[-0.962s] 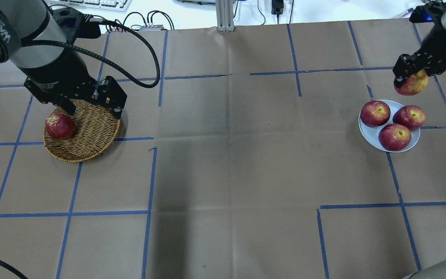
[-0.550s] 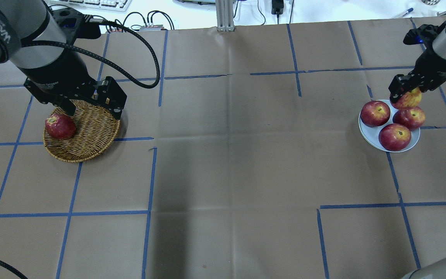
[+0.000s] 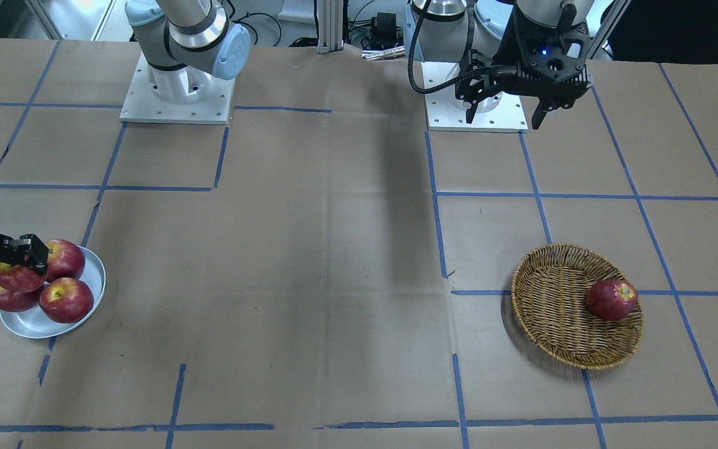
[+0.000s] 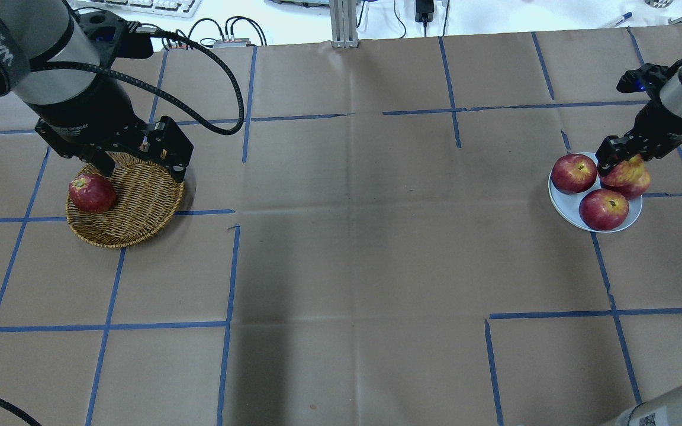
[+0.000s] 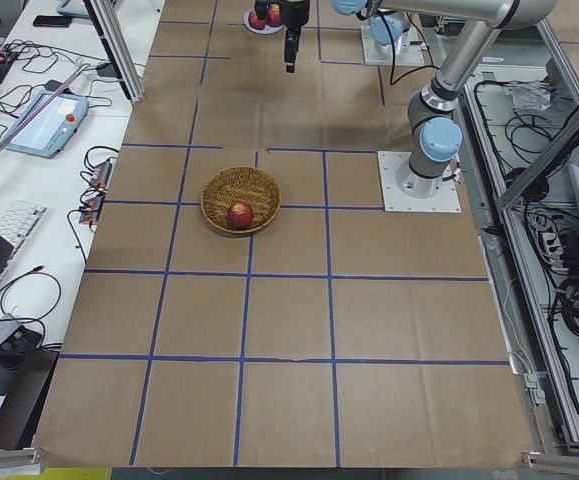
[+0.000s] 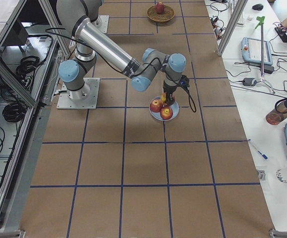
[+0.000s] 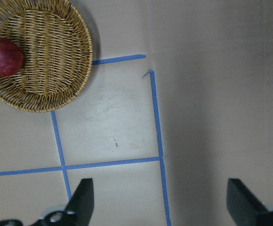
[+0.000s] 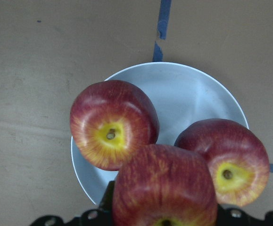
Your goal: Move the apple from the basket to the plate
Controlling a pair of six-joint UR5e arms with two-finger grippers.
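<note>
My right gripper (image 4: pixel 622 161) is shut on the paler, streaky apple (image 4: pixel 623 173) and holds it low over the far side of the grey-white plate (image 4: pixel 565 200). The apple (image 8: pixel 162 188) hangs just above the three darker apples lying on the plate (image 8: pixel 183 89); I cannot tell whether it touches them. It also shows in the front view (image 3: pixel 16 277). The wicker basket (image 4: pixel 140 204) sits at the far left with one dark red apple (image 4: pixel 92 193) in it. My left gripper (image 4: pixel 141 171) is open and empty, high up on my side of the basket.
Three dark red apples (image 4: pixel 573 173) (image 4: pixel 603 209) (image 4: pixel 637 186) fill most of the plate. Brown paper with blue tape lines covers the table. The arm bases (image 3: pixel 177 93) stand at the robot's side of the table.
My right gripper has come down and toward me with the apple, from beyond the plate's far edge to just over the apples on it. The left arm has not moved.
</note>
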